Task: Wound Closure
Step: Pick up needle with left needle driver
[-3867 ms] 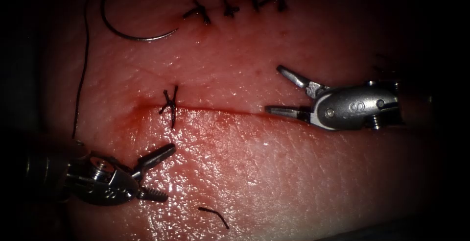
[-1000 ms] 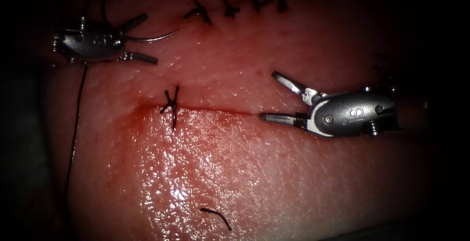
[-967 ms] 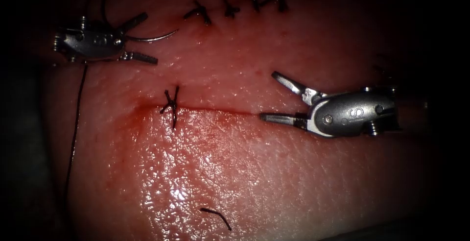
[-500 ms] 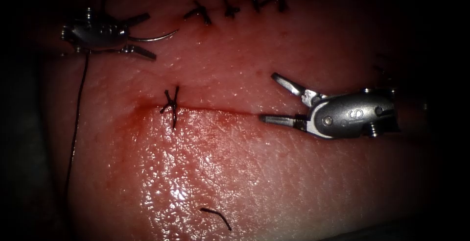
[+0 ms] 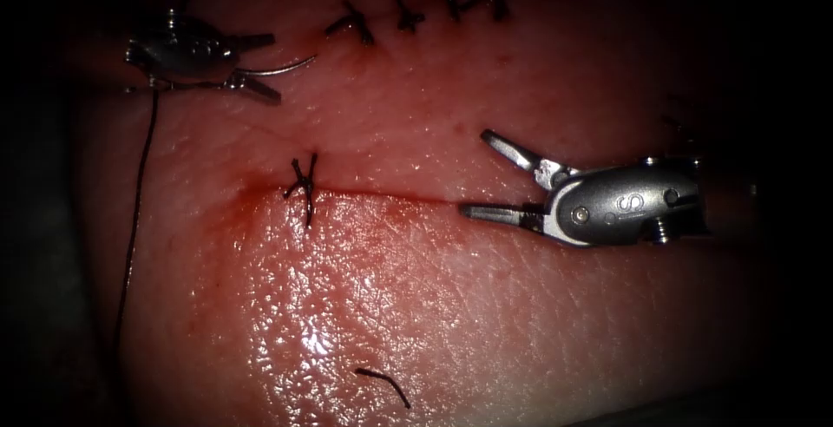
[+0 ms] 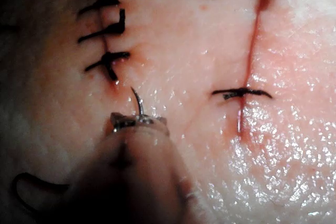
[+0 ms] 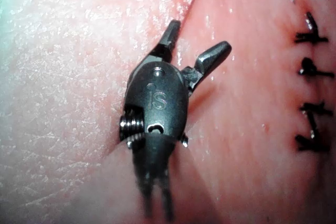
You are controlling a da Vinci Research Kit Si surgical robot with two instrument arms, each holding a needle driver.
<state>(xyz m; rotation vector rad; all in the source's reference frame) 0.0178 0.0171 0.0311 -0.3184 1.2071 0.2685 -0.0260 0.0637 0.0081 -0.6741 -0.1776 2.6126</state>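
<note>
Lying on the tissue (image 5: 486,305), the needle (image 5: 278,68) sits between the left tool's (image 5: 256,67) parted jaws; wrist view shows its tip; right tool (image 5: 486,175) gapes empty.

The left tool (image 5: 247,64), at 10 o'clock in the endoscope view, covers the middle of the needle (image 5: 286,66), so I cannot tell whether its fingers touch the needle or only stand around it. In the left wrist view the same tool (image 6: 137,120) is blurred and hides all of the needle (image 6: 137,102) except the pointed end. The thread (image 5: 137,210) runs down toward 8 o'clock into the dark, where its end is lost.
</note>
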